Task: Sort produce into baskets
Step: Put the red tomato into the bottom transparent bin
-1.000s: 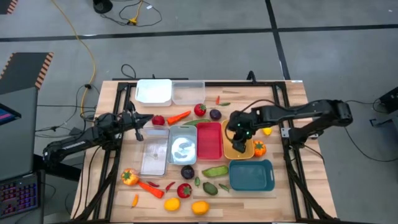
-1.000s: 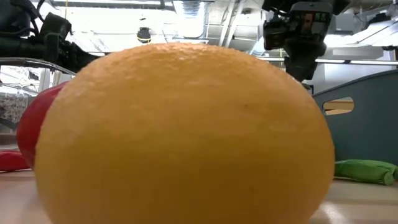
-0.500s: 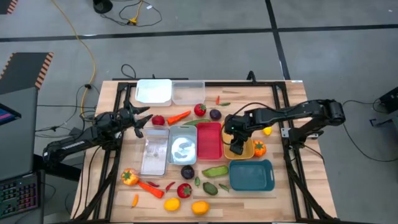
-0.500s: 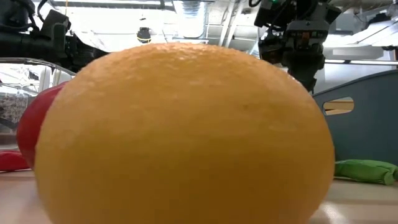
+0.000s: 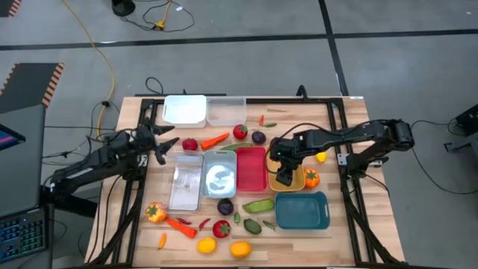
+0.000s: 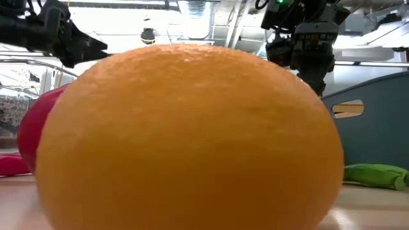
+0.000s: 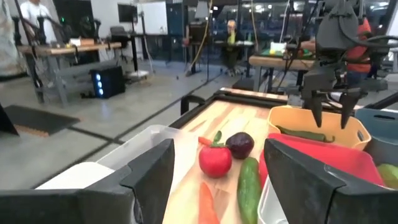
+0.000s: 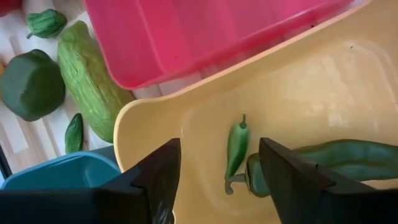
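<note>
My right gripper (image 5: 284, 176) hangs open, fingers pointing down, over the yellow basket (image 5: 297, 184). In that basket lie a small green chili (image 8: 236, 147) and a long green pod (image 8: 323, 157), both clear of the fingers. My left gripper (image 5: 161, 139) is open above the table's left side and points toward a red tomato (image 7: 215, 160), a purple plum (image 7: 239, 144), a cucumber (image 7: 249, 180) and a carrot (image 5: 215, 140). The red basket (image 5: 252, 169), silver basket (image 5: 219, 176) and a clear basket (image 5: 185, 184) stand in a row.
A white basket (image 5: 184, 110) and a clear basket (image 5: 226, 110) stand at the far edge, and a teal basket (image 5: 302, 211) at the near right. Loose produce lies along the near edge. An orange-yellow fruit (image 6: 192, 140) fills the low view. People show in the room beyond.
My left gripper has opened and drawn back a little toward the table's left and far edges, rising. My right gripper has gone a short way toward the near edge and down over the yellow basket, and has opened.
</note>
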Controlling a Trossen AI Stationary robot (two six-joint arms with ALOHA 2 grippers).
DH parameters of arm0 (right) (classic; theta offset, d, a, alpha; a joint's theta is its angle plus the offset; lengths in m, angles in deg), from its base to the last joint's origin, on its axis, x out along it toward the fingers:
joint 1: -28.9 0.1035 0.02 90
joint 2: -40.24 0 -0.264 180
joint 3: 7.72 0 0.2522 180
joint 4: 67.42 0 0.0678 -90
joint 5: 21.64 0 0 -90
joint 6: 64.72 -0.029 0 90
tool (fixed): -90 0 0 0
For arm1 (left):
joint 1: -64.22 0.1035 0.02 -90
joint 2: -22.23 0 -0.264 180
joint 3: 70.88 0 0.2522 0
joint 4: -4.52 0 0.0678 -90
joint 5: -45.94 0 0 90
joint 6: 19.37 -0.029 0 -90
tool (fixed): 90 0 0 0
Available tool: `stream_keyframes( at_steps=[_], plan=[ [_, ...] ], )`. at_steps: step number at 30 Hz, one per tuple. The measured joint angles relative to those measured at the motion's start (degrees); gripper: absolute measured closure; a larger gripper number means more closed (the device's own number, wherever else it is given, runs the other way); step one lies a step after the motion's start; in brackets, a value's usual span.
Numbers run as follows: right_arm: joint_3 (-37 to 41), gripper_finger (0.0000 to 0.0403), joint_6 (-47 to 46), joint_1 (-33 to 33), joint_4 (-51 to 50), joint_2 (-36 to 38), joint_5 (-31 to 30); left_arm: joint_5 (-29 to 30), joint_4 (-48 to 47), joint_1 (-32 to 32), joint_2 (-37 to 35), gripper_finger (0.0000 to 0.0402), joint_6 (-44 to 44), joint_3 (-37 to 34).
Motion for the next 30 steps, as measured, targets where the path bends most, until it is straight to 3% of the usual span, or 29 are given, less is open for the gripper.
stream_keyframes(
  at_steps=[6,14,22,30],
  plan=[
    [0.0,0.0158,0.0,0.0,0.1,0.0,0.0,0.3,-6.0,0.0,7.5,0.0165,3.2,7.8],
    [0.0,0.0158,0.0,0.0,0.2,0.0,-0.2,5.9,-16.8,0.0,27.4,0.0164,11.1,22.5],
    [0.0,0.0158,0.0,0.0,0.2,0.0,-0.3,5.4,-26.3,0.0,44.2,0.0164,11.8,35.6],
    [0.0,0.0159,-1.8,0.0,0.2,0.1,-0.3,2.0,-27.9,0.0,52.8,0.0164,16.5,41.2]
  ],
)
